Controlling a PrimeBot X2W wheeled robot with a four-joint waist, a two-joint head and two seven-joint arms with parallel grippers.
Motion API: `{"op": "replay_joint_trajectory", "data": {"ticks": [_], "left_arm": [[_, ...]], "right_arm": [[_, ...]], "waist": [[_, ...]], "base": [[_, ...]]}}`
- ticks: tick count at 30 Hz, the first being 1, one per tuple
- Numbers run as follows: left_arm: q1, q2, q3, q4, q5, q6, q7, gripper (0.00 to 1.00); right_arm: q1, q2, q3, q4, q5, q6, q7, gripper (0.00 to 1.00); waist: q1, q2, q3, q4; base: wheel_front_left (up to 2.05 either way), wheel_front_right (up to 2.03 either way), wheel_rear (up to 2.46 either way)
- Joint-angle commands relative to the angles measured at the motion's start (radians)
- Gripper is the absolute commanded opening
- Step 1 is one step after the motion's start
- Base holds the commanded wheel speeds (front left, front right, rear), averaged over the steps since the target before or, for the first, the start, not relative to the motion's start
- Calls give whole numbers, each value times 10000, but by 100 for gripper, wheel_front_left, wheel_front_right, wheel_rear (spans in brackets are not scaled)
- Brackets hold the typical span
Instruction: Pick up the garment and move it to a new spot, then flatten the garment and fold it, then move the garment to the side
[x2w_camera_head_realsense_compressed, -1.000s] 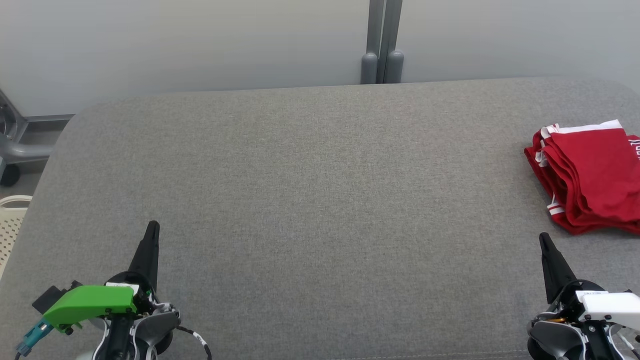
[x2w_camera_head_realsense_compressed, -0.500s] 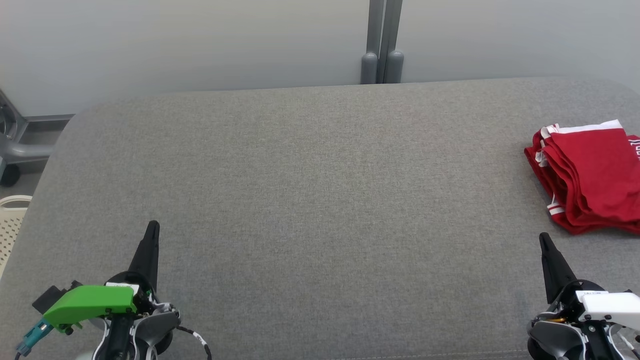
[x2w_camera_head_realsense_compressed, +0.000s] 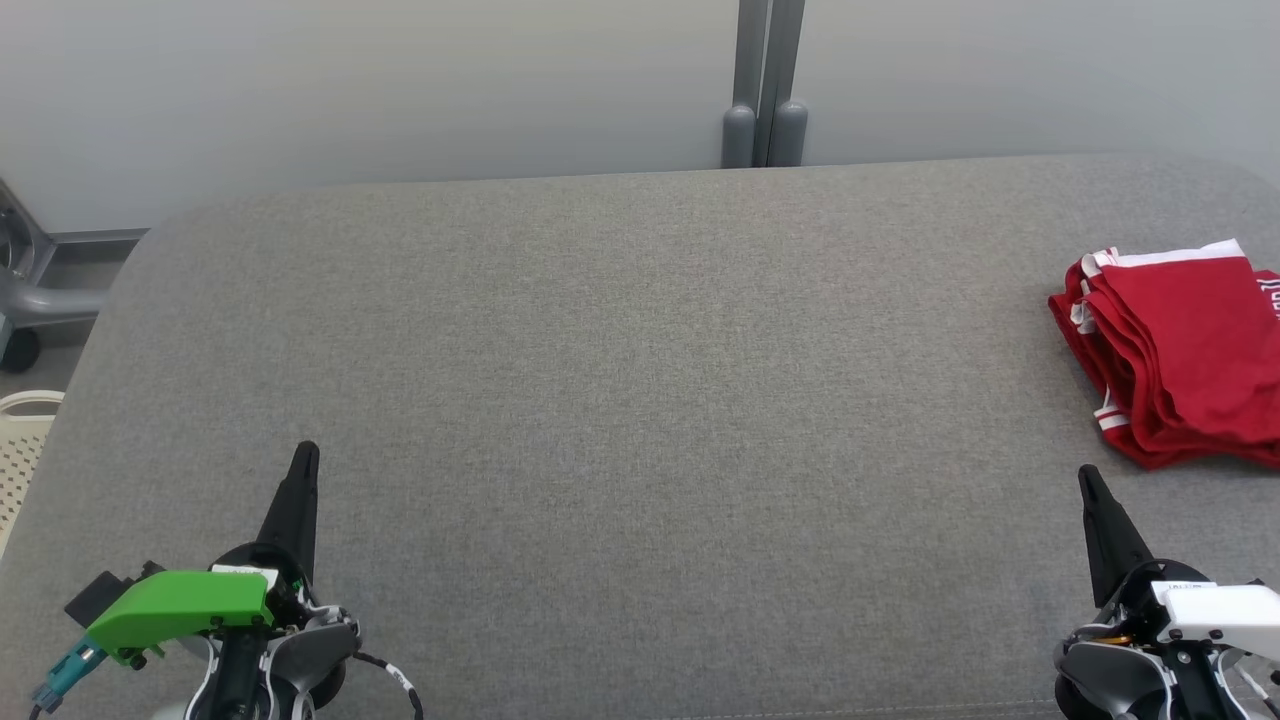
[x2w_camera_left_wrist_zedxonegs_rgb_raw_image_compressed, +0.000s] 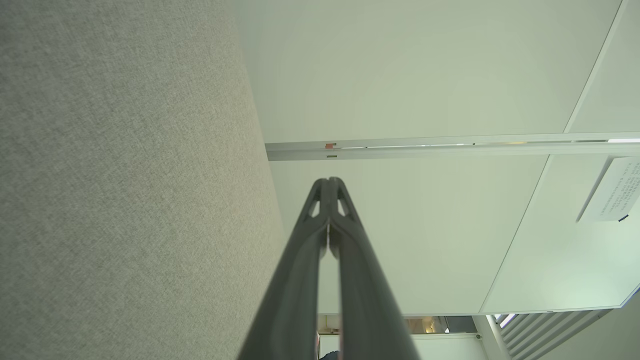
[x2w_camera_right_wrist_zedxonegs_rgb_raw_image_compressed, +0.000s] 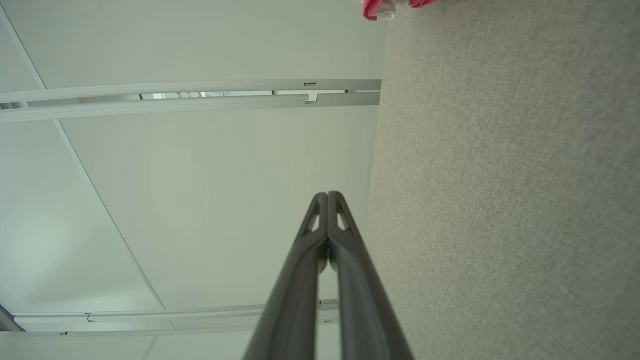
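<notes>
The surface (x2w_camera_head_realsense_compressed: 640, 380) before me is covered in grey woven fabric, finely speckled, with rounded far corners. The garment (x2w_camera_head_realsense_compressed: 1180, 350) lies on it at the far right. It is soft red cloth with white trim, folded into stacked layers whose edges fan toward my left. Its right part is cut off by the edge of the head view. It lies apart from both my hands, ahead of my right one and a little to its right.

My left hand (x2w_camera_head_realsense_compressed: 305, 455) sits low at the near left. Its two long dark fingers are pressed together into one tapering point aimed away from me, holding nothing. A bright green cover (x2w_camera_head_realsense_compressed: 180, 605) caps its wrist. My right hand (x2w_camera_head_realsense_compressed: 1085, 475) mirrors it at the near right, fingers closed tip to tip and empty, under a white cover (x2w_camera_head_realsense_compressed: 1225, 610).

The wrist views show the fingers meeting along a thin seam, with small slots near the tips. The left wrist view adds smooth pale wall panels and a paper notice (x2w_camera_left_wrist_zedxonegs_rgb_raw_image_compressed: 612, 190). In the right wrist view a scrap of red and white cloth shows at the top edge. From the head I see a grey post (x2w_camera_head_realsense_compressed: 765, 90) behind the surface and a pale perforated basket (x2w_camera_head_realsense_compressed: 20, 440) at the left edge.
</notes>
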Motion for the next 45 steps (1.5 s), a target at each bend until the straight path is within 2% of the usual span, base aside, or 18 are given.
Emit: {"op": "replay_joint_trajectory", "data": {"ticks": [1,45], "left_arm": [[-144,0,31,10,-7,-46,17,0],[-143,0,30,9,-8,-46,15,0]], "right_arm": [[-78,-41,-21,-46,19,4,12,0],[-78,-41,-20,-44,20,4,11,0]], "waist": [[0,0,0,0],[0,0,0,0]], "base": [[0,0,0],[0,0,0]]}}
